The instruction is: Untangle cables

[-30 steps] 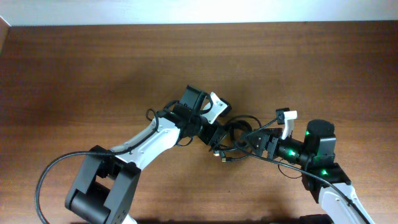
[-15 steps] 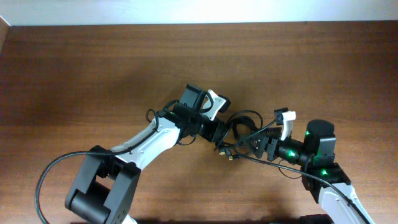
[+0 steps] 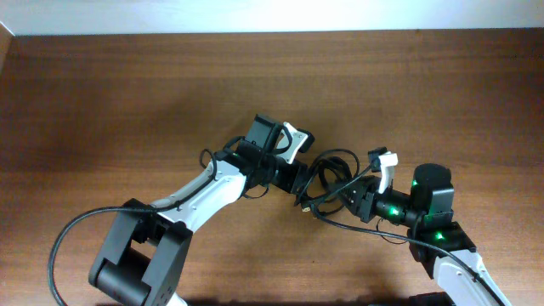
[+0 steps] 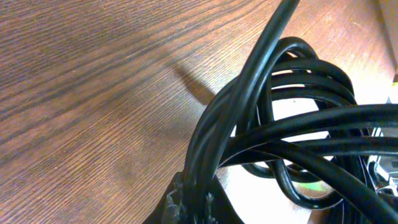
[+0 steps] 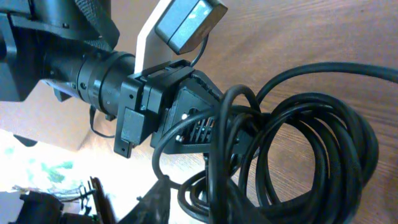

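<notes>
Above the wooden table (image 3: 127, 102), the cables (image 3: 331, 168) coil between both arms. The left gripper (image 3: 300, 186) is clamped on their left side. The right gripper (image 3: 342, 199) sits just right of them, and I cannot tell whether it is open or closed.

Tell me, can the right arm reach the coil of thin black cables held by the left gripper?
Probably yes: the right gripper is beside the coil of thin black cables, nothing between, and the left gripper holds its far side.
</notes>
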Robot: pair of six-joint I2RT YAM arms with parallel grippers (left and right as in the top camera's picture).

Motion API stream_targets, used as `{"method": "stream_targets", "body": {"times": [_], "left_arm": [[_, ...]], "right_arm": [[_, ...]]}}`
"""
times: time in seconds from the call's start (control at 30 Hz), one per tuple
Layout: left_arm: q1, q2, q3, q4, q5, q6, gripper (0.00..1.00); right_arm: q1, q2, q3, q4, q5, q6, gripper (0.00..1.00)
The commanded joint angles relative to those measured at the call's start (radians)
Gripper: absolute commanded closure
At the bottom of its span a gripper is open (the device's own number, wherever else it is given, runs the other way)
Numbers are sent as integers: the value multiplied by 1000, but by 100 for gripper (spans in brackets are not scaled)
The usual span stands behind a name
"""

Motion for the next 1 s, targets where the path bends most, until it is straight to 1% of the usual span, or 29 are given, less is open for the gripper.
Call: {"method": "stream_targets", "body": {"times": [0.0, 0.13, 0.2, 0.3, 0.4, 0.47, 0.6, 0.97], "left_arm": [[-3, 5, 16, 10, 11, -12, 100], [-3, 5, 16, 5, -61, -11, 100], [-3, 5, 16, 5, -66, -11, 100], [-3, 5, 16, 4, -76, 43, 100], [-3, 5, 16, -5, -166, 52, 100], [-3, 5, 16, -6, -196, 52, 100], [-3, 5, 16, -5, -196, 52, 100], [-4, 5, 16, -6, -194, 52, 100]], "right_arm": [[7, 9, 15, 3, -13, -12, 77], [6, 27, 15, 3, -13, -12, 78], [6, 40, 15, 0, 14, -11, 81], [6, 51, 15, -6, 36, -7, 82], [6, 51, 15, -7, 40, -8, 83], [6, 51, 15, -18, 65, -7, 84], [6, 51, 15, -56, 121, 0, 85], [5, 51, 15, -56, 122, 0, 85]]}}
